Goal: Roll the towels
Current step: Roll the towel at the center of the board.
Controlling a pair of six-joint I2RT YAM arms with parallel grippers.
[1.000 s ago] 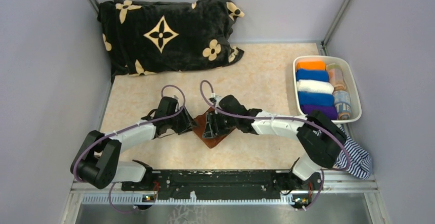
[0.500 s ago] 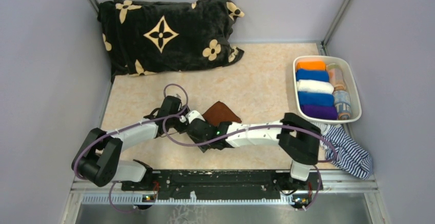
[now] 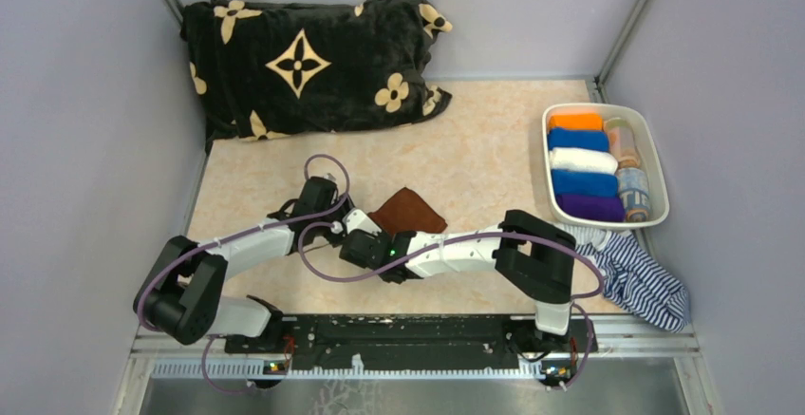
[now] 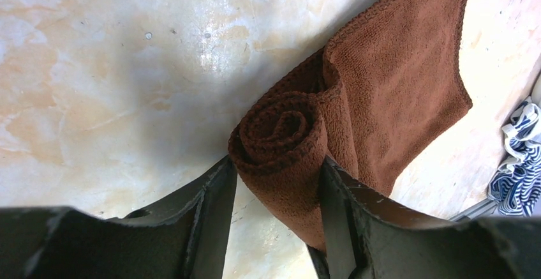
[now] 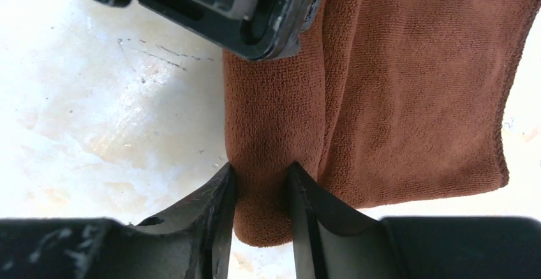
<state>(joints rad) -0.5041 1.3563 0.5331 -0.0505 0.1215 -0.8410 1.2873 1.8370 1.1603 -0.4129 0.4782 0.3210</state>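
Observation:
A plain brown towel (image 3: 408, 211) lies on the marbled table, part rolled. In the left wrist view its rolled end (image 4: 281, 135) shows a spiral, with the flat tail (image 4: 402, 68) stretching away. My left gripper (image 4: 275, 170) is open around one end of the roll. My right gripper (image 5: 260, 183) is closing on the other end (image 5: 271, 164), and the left gripper's body (image 5: 255, 11) shows above it. In the top view both grippers meet at the roll, left (image 3: 334, 228), right (image 3: 359, 236). Several rolled towels (image 3: 581, 161) lie in the white tray (image 3: 655, 154).
A big black cushion with beige flowers (image 3: 304, 59) lies at the back left. A navy-and-white striped cloth (image 3: 645, 287) hangs at the table's right front edge, also in the left wrist view (image 4: 520, 164). Grey walls close in on both sides.
My right gripper turned and came down beside the left gripper, closing on the roll's end. The towel's flat tail now lies uncovered behind the grippers.

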